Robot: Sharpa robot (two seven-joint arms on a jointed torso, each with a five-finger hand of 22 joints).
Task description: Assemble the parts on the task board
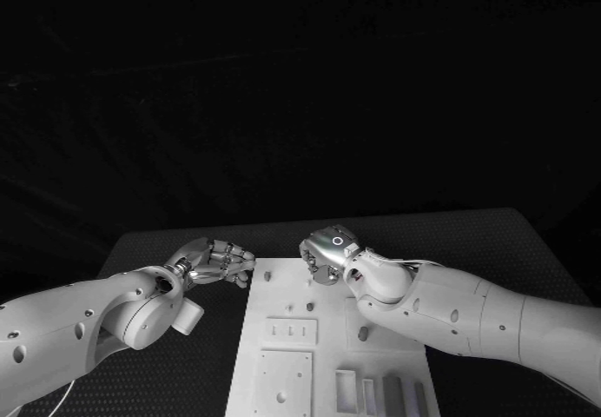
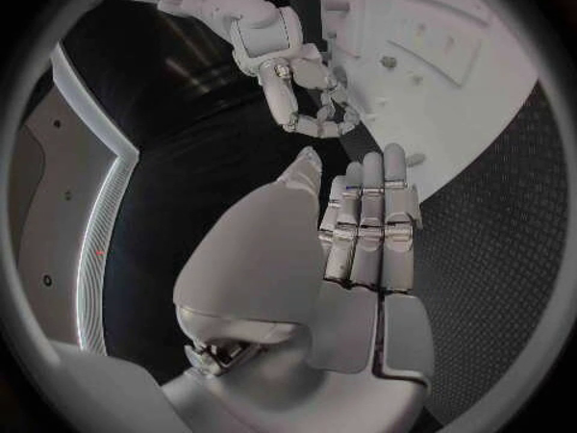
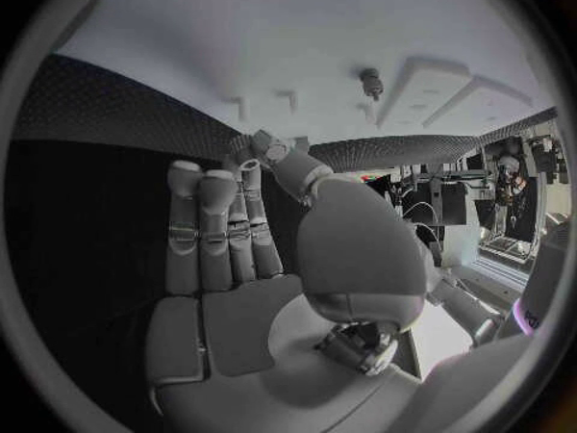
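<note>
Head view: the task board [image 1: 328, 347], a white plate, lies on the black worktop [image 1: 501, 234] in the lower middle of the frame, running from about centre down to the bottom edge. Its surface carries raised rectangular blocks and recessed slots; a row of upright slots sits near the bottom edge of the frame. A small dark peg-like part [image 1: 363, 333] stands on the board right of centre, close under the right forearm. In the right wrist view a similar small stud [image 3: 371, 83] stands on the board's white face; whether it is the same part cannot be told.

Left hand [image 1: 220, 261]: left of the board's far corner, centre-left of the frame, just beside the board's edge. Fingers curled in toward the palm in the head view; in the left wrist view the fingers [image 2: 366, 223] lie straight and pressed together along the palm. Nothing is seen in it. The pose reads narrow, with no object held.

Right hand [image 1: 328, 252]: over the far end of the board, just right of the left hand, the two well close but apart. Head view shows it bent at the knuckles; right wrist view shows the fingers [image 3: 216, 226] side by side, extended, with the thumb angled toward the board. Nothing visibly held; contact with the board is probably absent, though the angle is poor.
</note>
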